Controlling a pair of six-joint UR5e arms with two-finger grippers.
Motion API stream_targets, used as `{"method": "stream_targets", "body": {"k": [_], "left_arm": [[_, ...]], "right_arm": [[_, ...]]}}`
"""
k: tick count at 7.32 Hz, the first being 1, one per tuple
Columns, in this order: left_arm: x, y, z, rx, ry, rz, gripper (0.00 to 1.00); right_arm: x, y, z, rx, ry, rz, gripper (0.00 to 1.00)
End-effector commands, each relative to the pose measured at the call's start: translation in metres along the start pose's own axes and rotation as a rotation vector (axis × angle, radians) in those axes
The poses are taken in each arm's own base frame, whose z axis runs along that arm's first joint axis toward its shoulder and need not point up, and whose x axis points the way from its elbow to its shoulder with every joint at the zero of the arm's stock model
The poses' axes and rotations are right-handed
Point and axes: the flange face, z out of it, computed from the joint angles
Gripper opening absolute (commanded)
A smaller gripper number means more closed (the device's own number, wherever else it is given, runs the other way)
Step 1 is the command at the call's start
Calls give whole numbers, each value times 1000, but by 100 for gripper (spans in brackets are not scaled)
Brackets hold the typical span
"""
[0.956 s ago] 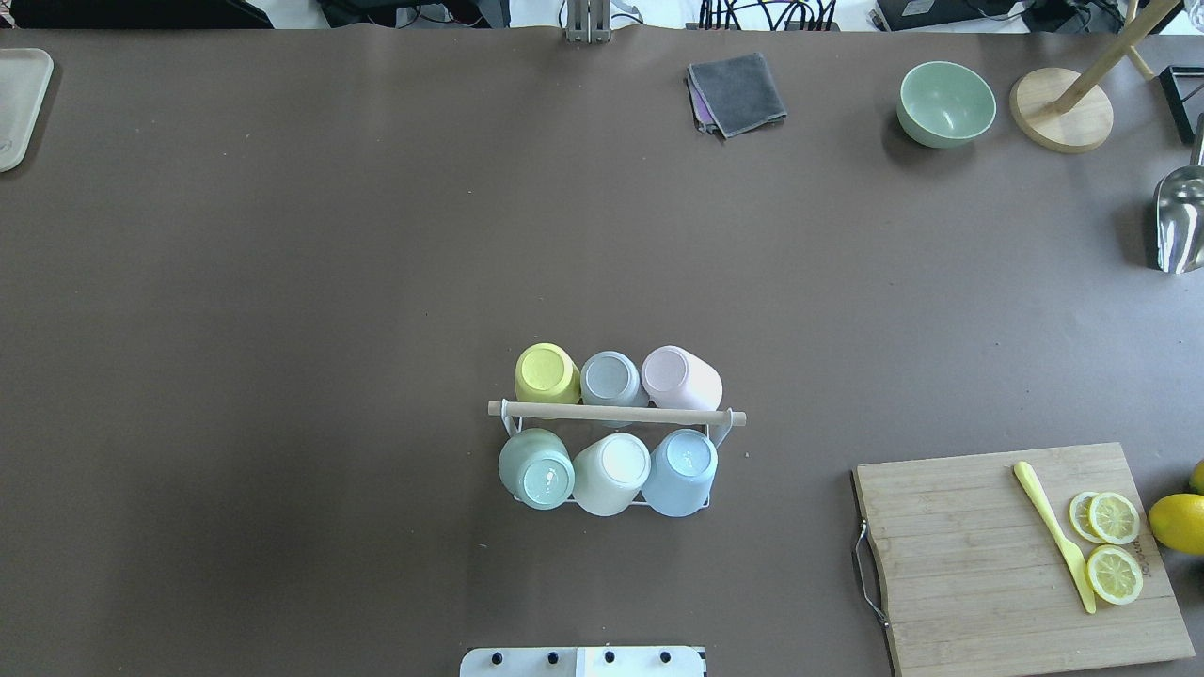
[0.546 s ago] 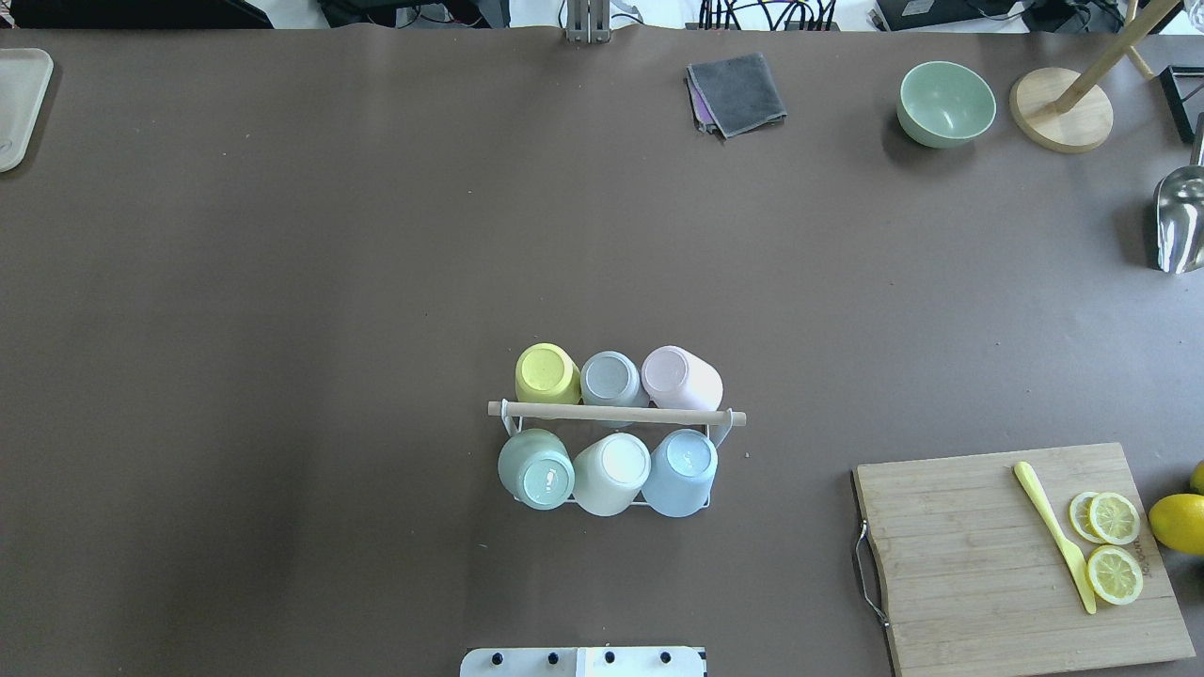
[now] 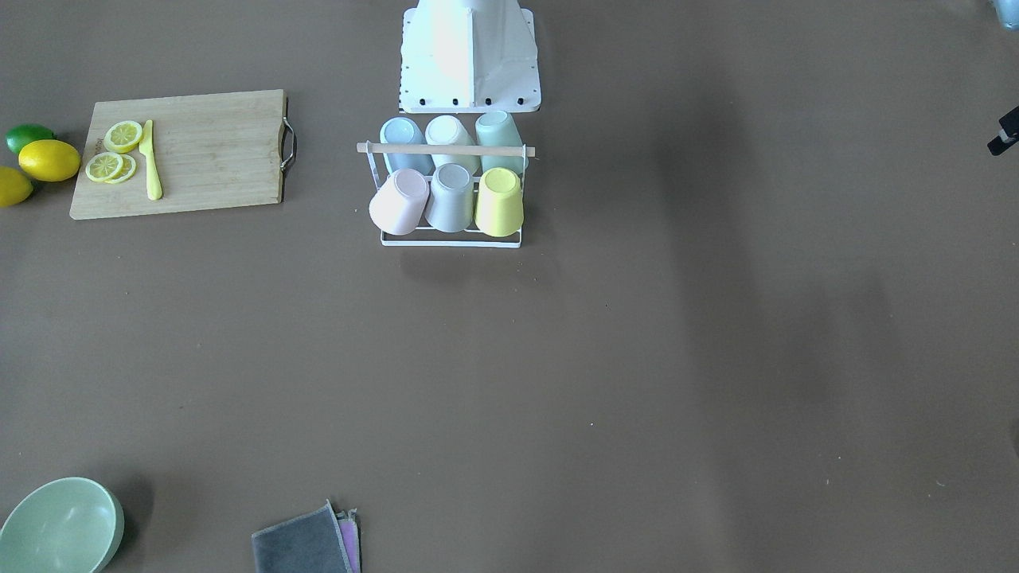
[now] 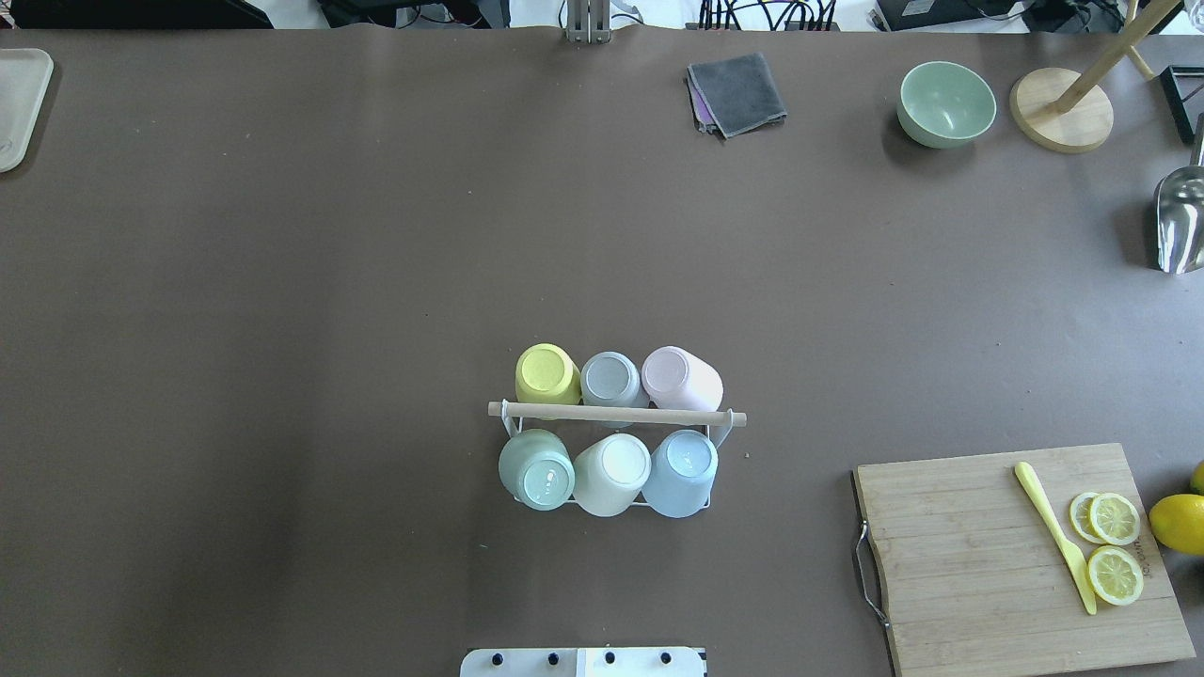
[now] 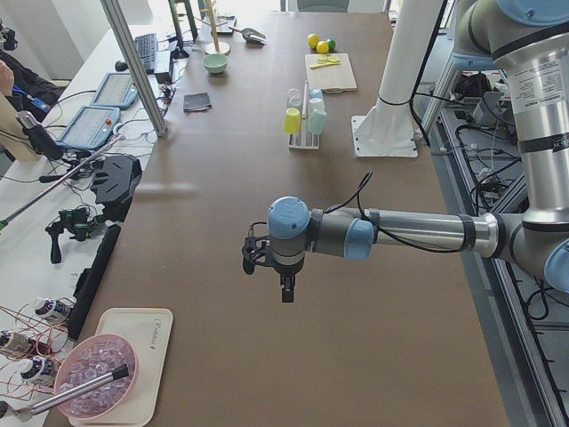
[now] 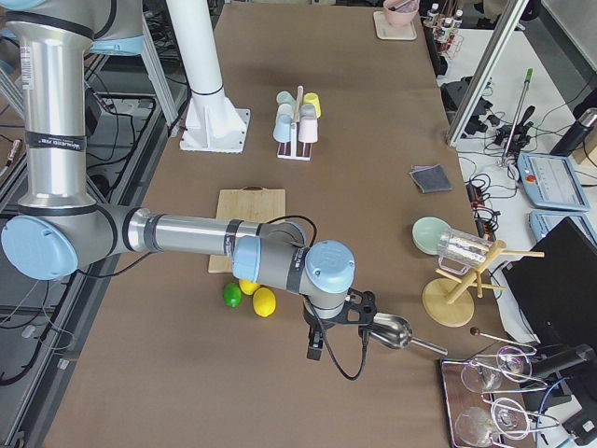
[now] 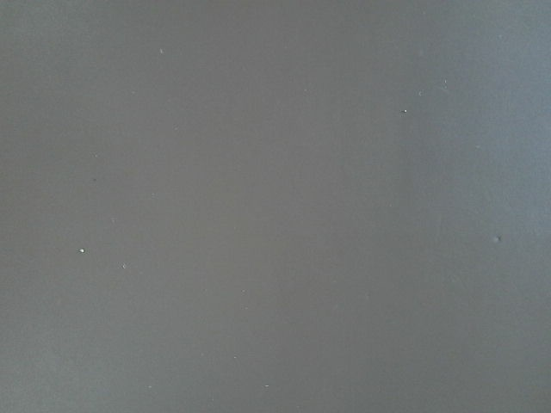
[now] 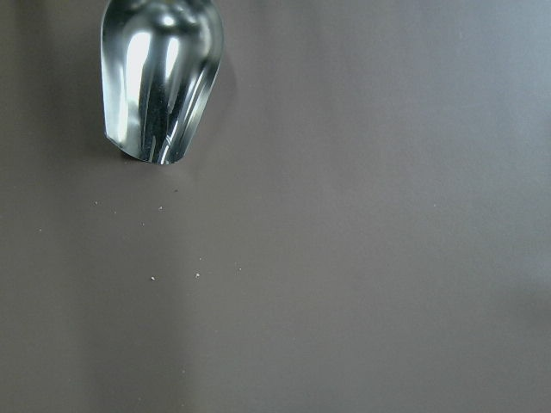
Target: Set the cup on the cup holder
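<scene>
— Presently, where is the cup holder (image 4: 616, 414)?

— On the counter (image 4: 282, 282), directly ahead of the robot's base. Its long axis, the wooden rod, runs left to right across the robot. All six places are taken. The yellow cup (image 4: 546, 371), grey cup (image 4: 611, 378) and pink cup (image 4: 679, 376) fill the far row. The green cup (image 4: 536, 468), white cup (image 4: 611, 473) and blue cup (image 4: 682, 470) fill the near row. Every cup is bottom-up.

— And the arms?

— Both are well apart from the cup holder, at opposite ends of the counter. The left gripper (image 5: 286, 289) hangs over bare counter off to its left. The right gripper (image 6: 315, 347) hangs off to its right, above bare counter beside a metal scoop (image 8: 162, 77). Neither is plainly nearer. No cup shows at either. Whether the fingers are spread or pressed together, I cannot tell from these views.

— Finding?

— No loose cup is in view. I judge the placing done, with no further reach toward the cup holder called for.
</scene>
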Motion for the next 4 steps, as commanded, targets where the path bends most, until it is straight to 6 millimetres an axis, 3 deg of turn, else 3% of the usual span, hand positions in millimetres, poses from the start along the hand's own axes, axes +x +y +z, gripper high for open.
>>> {"method": "stream_targets", "body": {"k": [1,2,4], "left_arm": [[-9,2,0,2,-32,141,99],[-13,7,3,-12,-37,256,99],[-30,13,-3,3,-69,249,99]], "right_arm": [[-37,-13,2,3,21,-85,100],[-40,-13,5,-3,19,-98,100],[-53,-15,6,-6,11,-121,100]]}}
